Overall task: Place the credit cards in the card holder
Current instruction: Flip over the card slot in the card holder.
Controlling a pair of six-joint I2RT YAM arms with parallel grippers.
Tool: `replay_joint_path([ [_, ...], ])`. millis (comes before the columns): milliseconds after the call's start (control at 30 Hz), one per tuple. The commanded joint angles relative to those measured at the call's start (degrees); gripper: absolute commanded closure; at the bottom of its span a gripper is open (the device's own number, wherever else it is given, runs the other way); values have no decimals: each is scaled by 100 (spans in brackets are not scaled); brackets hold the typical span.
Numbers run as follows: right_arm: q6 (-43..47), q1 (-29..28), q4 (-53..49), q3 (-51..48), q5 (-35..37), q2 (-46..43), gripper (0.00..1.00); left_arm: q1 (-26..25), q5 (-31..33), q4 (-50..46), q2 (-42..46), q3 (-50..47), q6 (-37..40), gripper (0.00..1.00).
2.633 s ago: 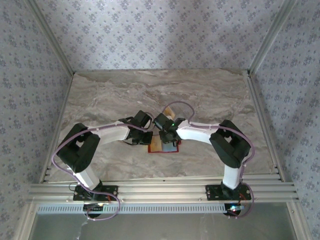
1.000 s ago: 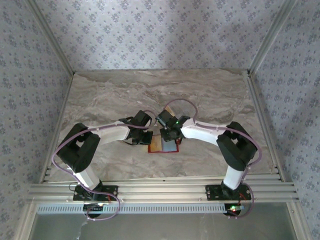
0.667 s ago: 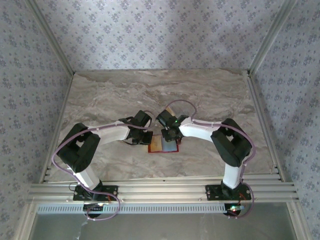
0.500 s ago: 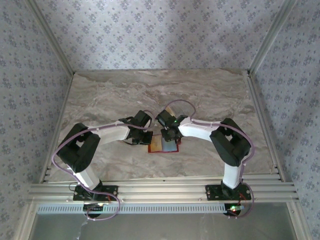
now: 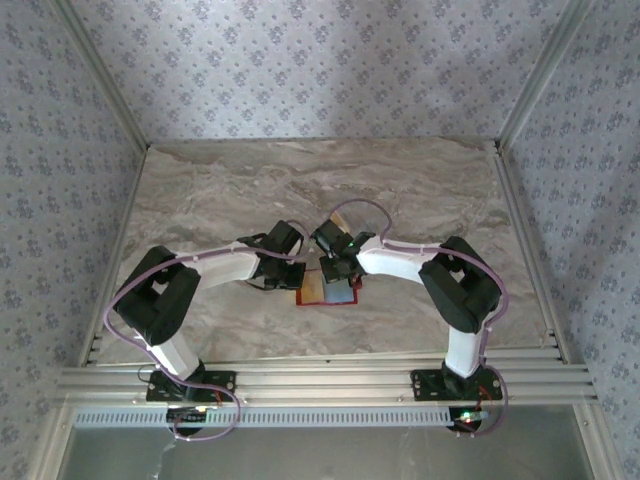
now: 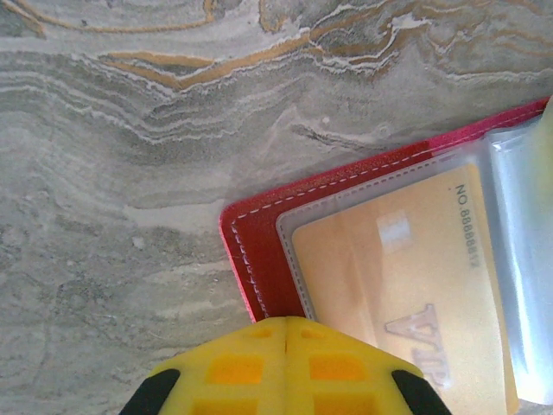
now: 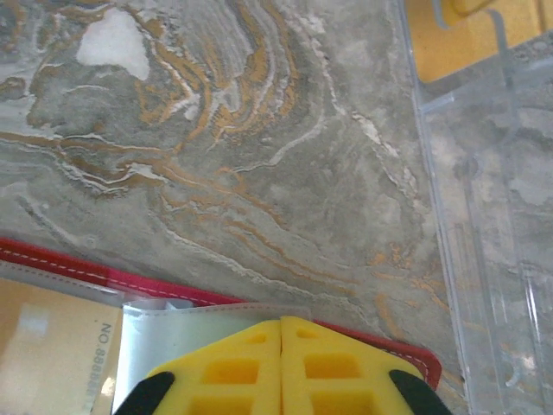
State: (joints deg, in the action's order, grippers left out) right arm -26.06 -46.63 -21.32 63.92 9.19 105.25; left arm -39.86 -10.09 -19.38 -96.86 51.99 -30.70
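Observation:
The red card holder point(image 5: 322, 292) lies open on the marble table between my two grippers. A tan-yellow card point(image 6: 406, 277) sits inside its left clear pocket. The clear right pocket, next to the tan card point(image 7: 43, 346), is empty. My left gripper point(image 6: 286, 322) is shut, its yellow fingertips resting over the holder's red left edge point(image 6: 259, 259). My right gripper point(image 7: 281, 322) is also shut, tips down on the right pocket near the holder's far edge point(image 7: 406, 354). Nothing shows between either pair of fingers.
A clear plastic box point(image 7: 484, 216) with something yellow inside lies on the table just beyond the holder, to the right in the right wrist view. Bare marble point(image 5: 200, 190) stretches to the left and back. Aluminium rails frame the table's sides.
The right arm has shifted a little, its elbow drawing inward and its gripper settling on the holder's right side. The left arm and the holder have stayed put.

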Motion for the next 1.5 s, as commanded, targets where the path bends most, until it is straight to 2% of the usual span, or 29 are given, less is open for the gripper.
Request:
replay_joint_path([
  [0, -65, -71, 27, -266, -467, 114, 100, -131, -270, 53, -509, -180, 29, 100],
  [100, -57, -51, 119, -304, -657, 4, 100, -136, -291, 61, -527, -171, 20, 100],
  [300, -21, 28, 603, -425, -1539, -355, 100, -130, -278, 57, -544, -163, 20, 100],
  [567, -306, -11, 1054, -404, -2333, -297, 100, -134, -301, 75, -593, -145, 4, 100],
  [667, -415, -46, 1190, -456, -2556, -294, 90, -131, -309, 74, -614, -136, 2, 100],
  [1067, -846, -352, 1738, -893, -2681, -466, 47, -30, -526, 214, -531, -237, -65, 100],
  [1333, -928, -335, 2054, -927, -3010, -672, 35, 68, -719, 328, -433, -336, -128, 99],
  [1467, -893, -276, 2036, -784, -3104, -628, 34, 125, -778, 374, -294, -407, -156, 98],
])
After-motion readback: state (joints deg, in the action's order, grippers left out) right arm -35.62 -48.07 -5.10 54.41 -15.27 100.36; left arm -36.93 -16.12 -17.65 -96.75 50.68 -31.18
